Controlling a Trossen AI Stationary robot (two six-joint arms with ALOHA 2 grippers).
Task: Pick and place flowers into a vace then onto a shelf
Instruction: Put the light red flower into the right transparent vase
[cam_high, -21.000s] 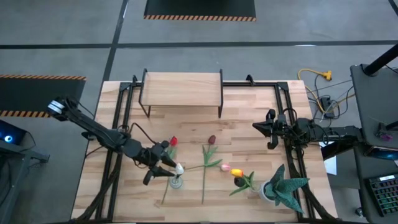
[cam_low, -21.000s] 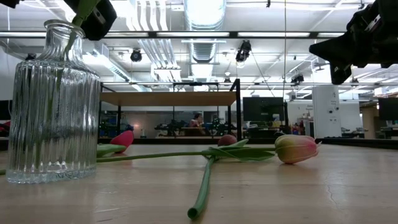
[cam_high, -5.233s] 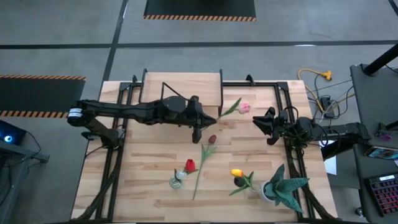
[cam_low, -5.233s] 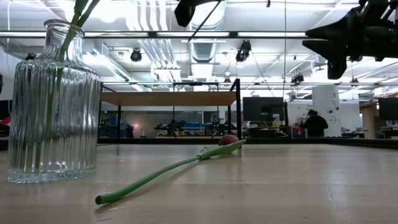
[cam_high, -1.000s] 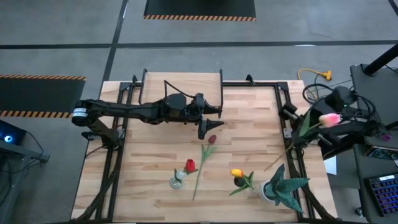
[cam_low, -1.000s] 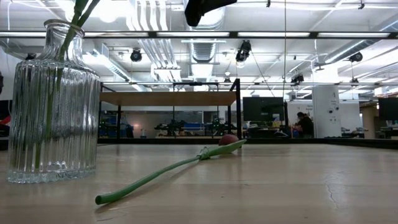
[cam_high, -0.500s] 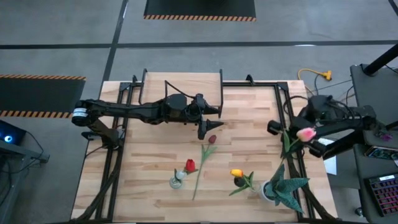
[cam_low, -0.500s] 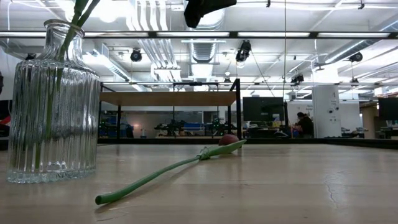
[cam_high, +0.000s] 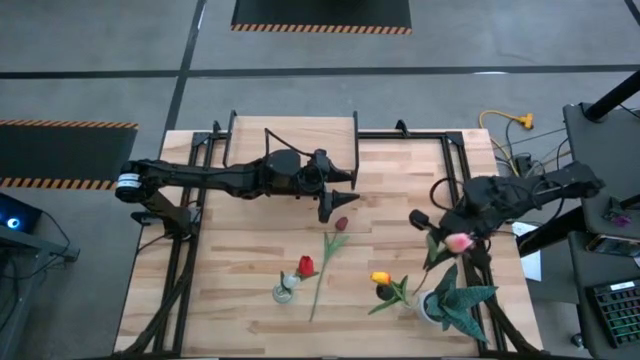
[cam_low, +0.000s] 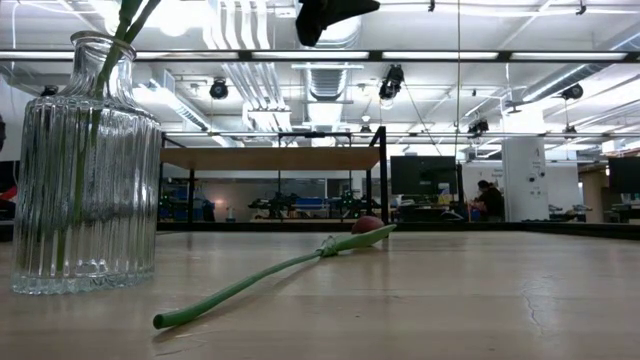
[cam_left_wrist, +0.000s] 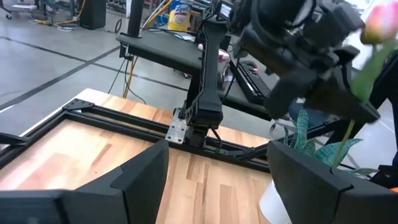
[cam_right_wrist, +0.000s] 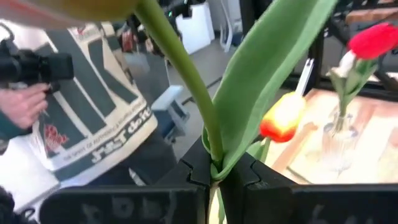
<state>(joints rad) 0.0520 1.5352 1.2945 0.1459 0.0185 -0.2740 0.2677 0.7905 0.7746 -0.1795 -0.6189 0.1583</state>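
On the pale wooden worktop (cam_high: 230, 290) the plank-topped shelf (cam_high: 292, 133) stands at the far edge, the left gripper (cam_high: 335, 195) hangs spread apart beside it, and the right gripper (cam_high: 432, 228) is clamped on a pink tulip (cam_high: 458, 241), while a red tulip (cam_high: 305, 266) sits in the ribbed glass vase (cam_low: 85, 170) near a maroon tulip (cam_high: 341, 224) lying flat.

Spiky green plant in white pot (cam_high: 452, 298), yellow cable (cam_high: 506, 121) off table
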